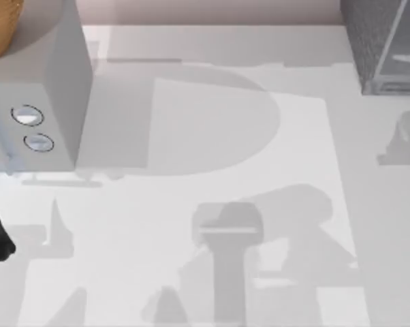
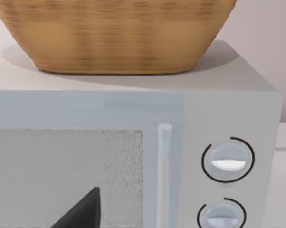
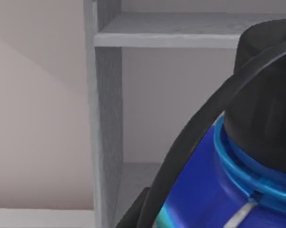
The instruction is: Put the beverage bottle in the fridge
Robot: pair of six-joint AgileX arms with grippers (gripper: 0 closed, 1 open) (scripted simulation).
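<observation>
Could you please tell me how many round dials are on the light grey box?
2: an upper dial and a lower dial directly beneath it, both on the box at the table's left. None seem hidden.

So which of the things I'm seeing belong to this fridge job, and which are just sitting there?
Part of the job:
- beverage bottle, close up in the right wrist view
- fridge, top view's far right; its shelves face the bottle

Just sitting there:
- microwave, top view's left
- wicker basket on top of the microwave
</observation>
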